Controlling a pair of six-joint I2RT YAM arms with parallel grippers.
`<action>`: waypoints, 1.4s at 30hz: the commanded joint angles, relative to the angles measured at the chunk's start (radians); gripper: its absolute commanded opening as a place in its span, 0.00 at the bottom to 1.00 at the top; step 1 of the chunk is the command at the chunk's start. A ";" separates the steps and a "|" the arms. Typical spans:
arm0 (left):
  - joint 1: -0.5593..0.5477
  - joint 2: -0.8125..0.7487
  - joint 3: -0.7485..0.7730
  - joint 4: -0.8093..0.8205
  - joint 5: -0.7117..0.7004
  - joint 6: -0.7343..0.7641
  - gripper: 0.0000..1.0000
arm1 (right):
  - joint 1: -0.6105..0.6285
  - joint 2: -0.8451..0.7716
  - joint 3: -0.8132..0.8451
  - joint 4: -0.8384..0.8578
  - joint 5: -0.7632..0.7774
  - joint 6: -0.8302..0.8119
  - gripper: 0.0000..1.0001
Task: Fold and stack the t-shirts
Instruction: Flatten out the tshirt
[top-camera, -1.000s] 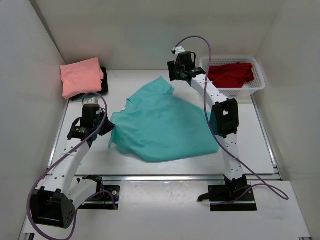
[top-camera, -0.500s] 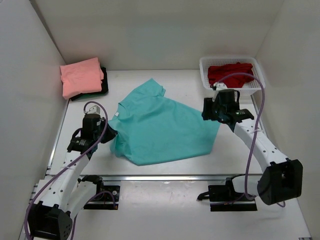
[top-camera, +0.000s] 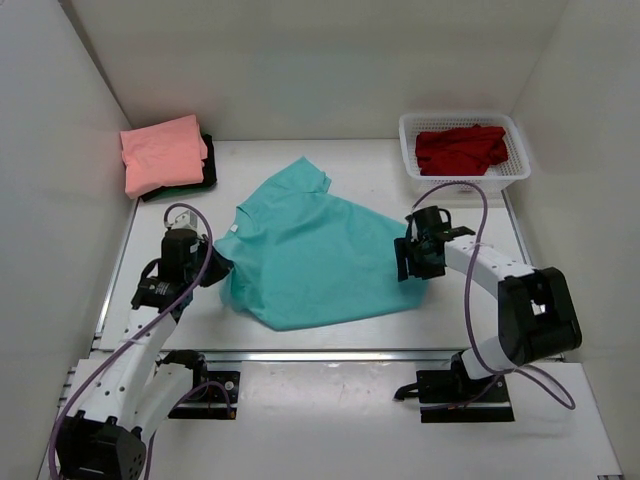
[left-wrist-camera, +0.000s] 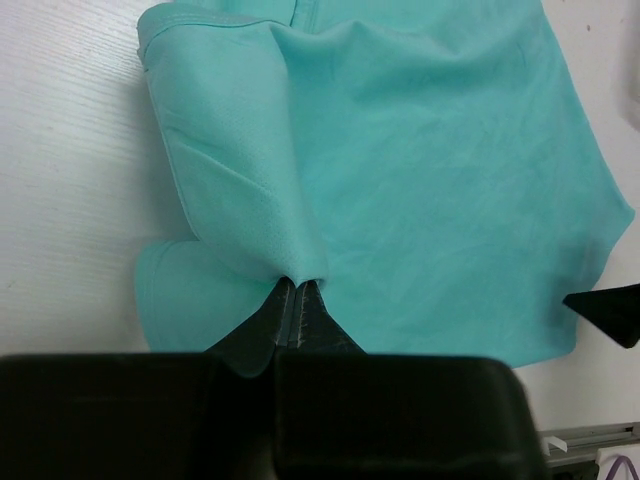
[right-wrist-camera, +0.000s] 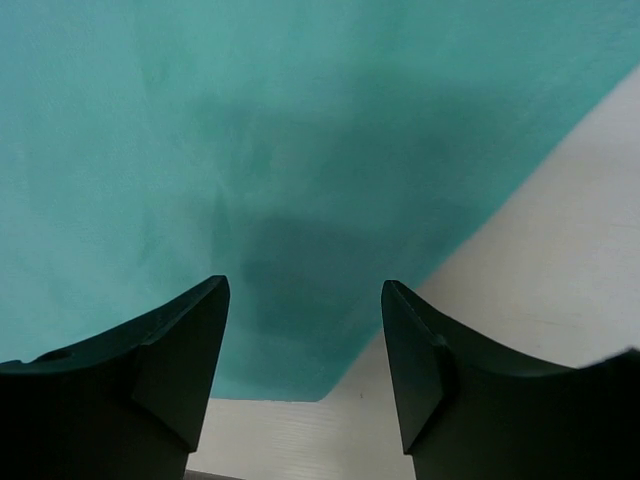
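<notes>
A teal t-shirt (top-camera: 320, 250) lies spread on the table's middle. My left gripper (top-camera: 212, 268) is shut on the shirt's left edge; in the left wrist view the teal cloth (left-wrist-camera: 400, 170) bunches between the closed tips of that gripper (left-wrist-camera: 297, 285). My right gripper (top-camera: 408, 262) hovers open over the shirt's right corner, its jaws wide apart above teal cloth (right-wrist-camera: 250, 180) with nothing between them (right-wrist-camera: 305, 290). A salmon pink t-shirt (top-camera: 160, 152) lies folded on a very dark one (top-camera: 207, 172) at the back left. A red t-shirt (top-camera: 460, 148) sits in the basket.
A white mesh basket (top-camera: 520, 168) stands at the back right. White walls close in the table on the left, back and right. Bare white table (right-wrist-camera: 540, 270) shows beside the shirt's right corner. Both arm bases sit at the near edge.
The right arm swung from the shirt's far sleeve to its right corner and let go, jaws now wider. The teal shirt dropped flat. The left gripper kept its hold, shifting slightly.
</notes>
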 joint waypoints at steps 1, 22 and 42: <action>0.014 -0.027 0.024 -0.017 0.021 0.011 0.00 | 0.056 0.035 -0.012 0.006 0.034 0.014 0.61; 0.035 -0.056 0.123 -0.035 -0.041 0.039 0.00 | -0.017 -0.221 0.370 -0.273 0.047 -0.004 0.00; 0.037 -0.056 0.124 -0.068 -0.026 0.046 0.00 | 0.100 -0.001 0.256 0.042 -0.042 0.143 0.28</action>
